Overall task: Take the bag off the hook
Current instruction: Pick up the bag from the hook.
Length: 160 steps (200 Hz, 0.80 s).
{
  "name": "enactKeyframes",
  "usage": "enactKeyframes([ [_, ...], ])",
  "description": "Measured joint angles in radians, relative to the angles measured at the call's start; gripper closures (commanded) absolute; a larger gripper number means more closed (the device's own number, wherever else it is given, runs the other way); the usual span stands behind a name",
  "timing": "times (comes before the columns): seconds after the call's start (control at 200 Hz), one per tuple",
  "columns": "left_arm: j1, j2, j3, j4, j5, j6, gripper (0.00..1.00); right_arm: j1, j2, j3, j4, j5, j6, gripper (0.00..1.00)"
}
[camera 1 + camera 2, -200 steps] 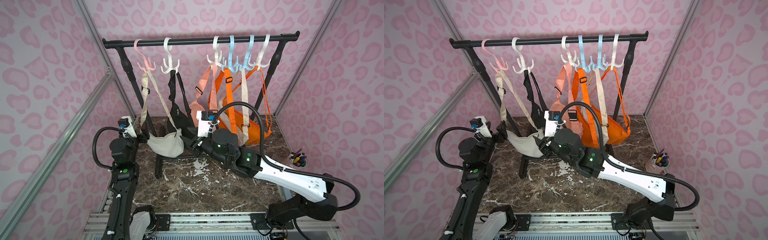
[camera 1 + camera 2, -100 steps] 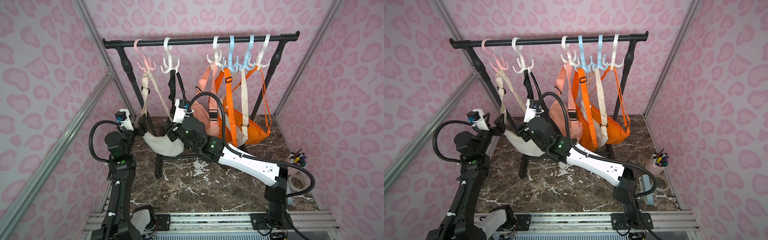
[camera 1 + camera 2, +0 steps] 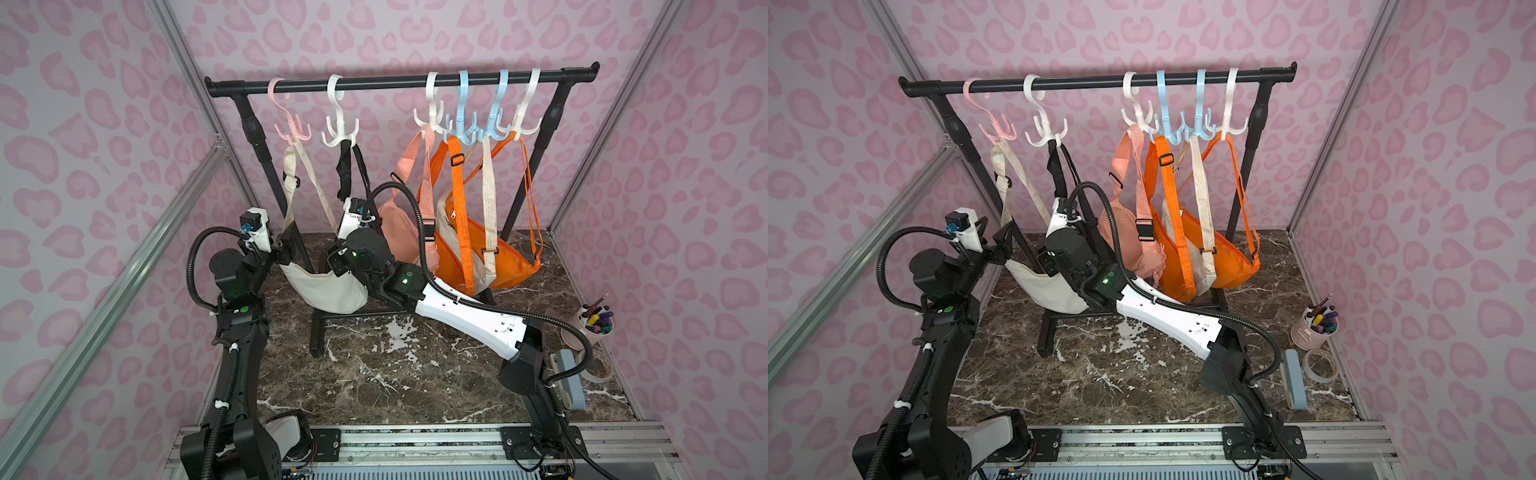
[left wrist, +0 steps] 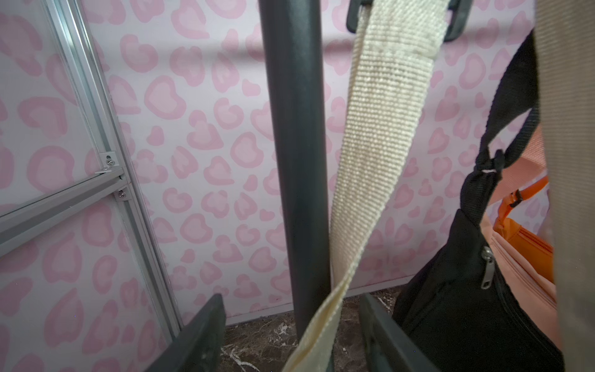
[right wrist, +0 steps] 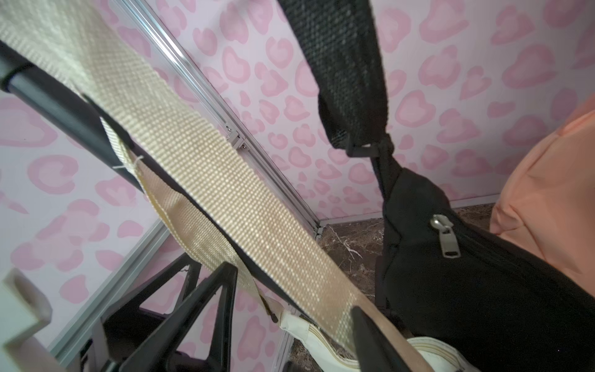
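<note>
bag: the cream bag [image 3: 324, 291] hangs off the pink hook [image 3: 291, 124] at the end of the rack rail [image 3: 395, 81]. Its pouch sags low, clear of the floor, in both top views.

strap: a flat woven strap [image 4: 380, 145] runs up in two legs from the pouch ends to one prong of the hook.

left gripper: the left gripper [image 4: 289, 306] sits at one pouch end with its jaws apart. One strap leg and the rack pole [image 4: 296, 161] are both in the gap, and nothing is pinched.

right gripper: the right gripper [image 5: 293, 290] is at the other pouch end. Its jaws are apart with the other strap leg lying across the gap, and I see no squeeze.

feel: my guess is it's light and totally floppy. Soft fabric, looks empty, and the webbing looks grippy, not slick. Not fragile either.

where to grab: I'd go for the strap rather than the pouch, flat side between the pads. It needs lifting so the loop goes slack and clears the prong.

watch out: the black bag [image 4: 467, 290] hangs just beside it, and that pole could get caught in the left jaws.
</note>
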State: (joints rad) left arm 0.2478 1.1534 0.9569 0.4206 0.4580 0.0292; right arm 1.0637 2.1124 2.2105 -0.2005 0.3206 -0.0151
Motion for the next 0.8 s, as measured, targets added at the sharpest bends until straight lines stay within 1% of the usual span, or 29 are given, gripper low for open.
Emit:
enactKeyframes([
  [0.07, 0.000, 0.008, 0.003, -0.007, 0.013, 0.012, 0.52, -0.011, 0.008, 0.003, -0.013, 0.000, 0.021, 0.65],
  [0.11, 0.000, 0.012, 0.005, -0.009, 0.017, 0.020, 0.61, -0.018, 0.011, 0.003, -0.019, 0.000, 0.024, 0.69],
  [0.125, 0.000, 0.013, 0.006, -0.010, 0.018, 0.021, 0.62, -0.020, 0.012, 0.004, -0.022, 0.000, 0.024, 0.71],
  [0.135, 0.000, 0.013, 0.006, -0.012, 0.020, 0.021, 0.67, -0.021, 0.013, 0.004, -0.024, 0.000, 0.024, 0.73],
  [0.145, 0.000, 0.013, 0.006, -0.013, 0.023, 0.021, 0.69, -0.023, 0.013, 0.004, -0.027, 0.000, 0.025, 0.74],
  [0.165, 0.000, 0.013, 0.007, -0.014, 0.027, 0.024, 0.71, -0.026, 0.013, 0.004, -0.030, 0.000, 0.027, 0.77],
  [0.225, 0.000, 0.013, 0.008, -0.014, 0.043, 0.035, 0.72, -0.032, 0.013, 0.005, -0.032, 0.003, 0.039, 0.81],
  [0.275, 0.000, 0.013, 0.008, -0.016, 0.045, 0.035, 0.78, -0.031, 0.013, 0.006, -0.032, 0.002, 0.041, 0.84],
  [0.35, 0.000, 0.012, 0.008, -0.024, 0.056, 0.043, 0.82, -0.029, 0.013, 0.009, -0.032, 0.000, 0.042, 0.89],
  [0.465, 0.000, 0.006, 0.014, -0.042, 0.069, 0.049, 0.95, -0.026, 0.013, 0.010, -0.033, -0.001, 0.048, 0.97],
  [0.495, 0.000, 0.003, 0.018, -0.050, 0.072, 0.050, 0.96, -0.026, 0.013, 0.012, -0.036, -0.001, 0.050, 1.00],
  [0.625, 0.001, -0.009, 0.045, -0.081, 0.080, 0.047, 0.96, -0.026, 0.005, 0.034, -0.052, -0.008, 0.050, 1.00],
  [0.8, 0.001, -0.026, 0.077, -0.112, 0.080, 0.014, 0.96, -0.026, -0.015, 0.071, -0.057, -0.018, 0.067, 1.00],
])
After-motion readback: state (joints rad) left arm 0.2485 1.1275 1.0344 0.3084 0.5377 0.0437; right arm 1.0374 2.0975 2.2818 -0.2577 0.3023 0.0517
